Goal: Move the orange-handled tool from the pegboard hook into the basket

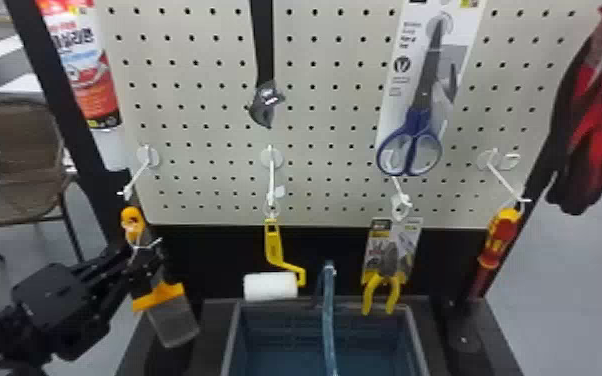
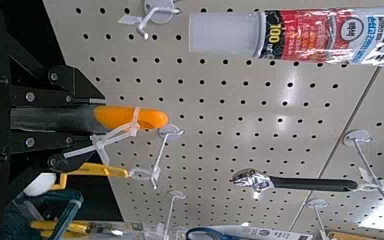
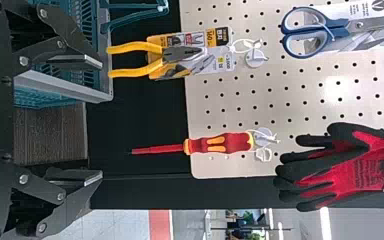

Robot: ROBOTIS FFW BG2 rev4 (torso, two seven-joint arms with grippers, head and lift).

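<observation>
You've got the orange-handled tool (image 1: 133, 220) pinched in the left gripper (image 2: 98, 119), blade down and slightly tilted. Its tie looks clear of the leftmost hook (image 1: 137, 176), so I'd call the unhooking done. Transfer and drop are left: tool is up and to the left of the basket (image 1: 231, 340), not over it. Your path in should avoid the paint roller (image 1: 270, 286) and the raised basket handle (image 1: 329, 320). Lower, then release. Right gripper (image 3: 100, 119) is spread, holding nothing.
</observation>
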